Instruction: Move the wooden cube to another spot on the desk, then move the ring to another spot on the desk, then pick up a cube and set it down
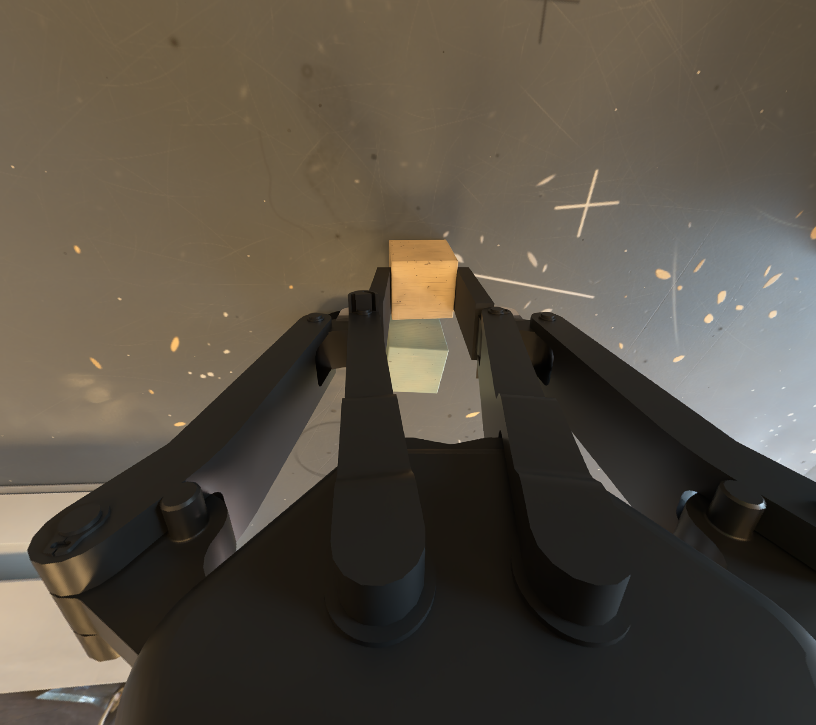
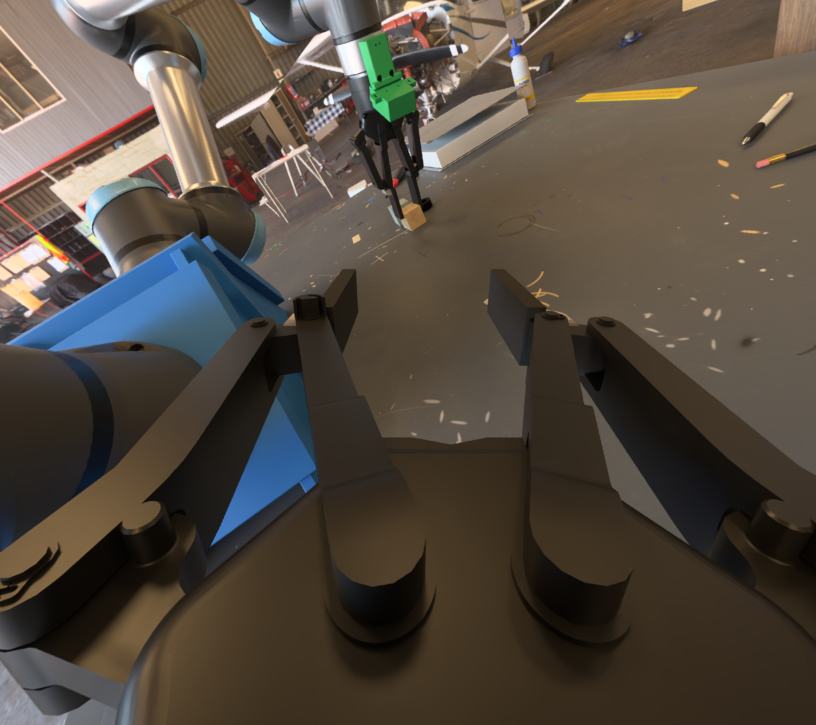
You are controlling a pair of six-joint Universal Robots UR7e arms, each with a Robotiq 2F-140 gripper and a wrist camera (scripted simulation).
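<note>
Wooden cube [image 1: 422,285] seemingly clamped between left tool [image 1: 423,292] fingers.

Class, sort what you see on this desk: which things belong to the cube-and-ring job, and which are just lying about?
Job: wooden cube, held by the left gripper; pale cube; small black ring.

Lying about: glue bottle, pen, pencil, yellow ruler, flat white box.

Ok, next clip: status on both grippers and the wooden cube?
Left gripper shut on wooden cube, at the desk. Right gripper open, empty. Pale green cube right beside wooden cube; black ring just behind.
</note>
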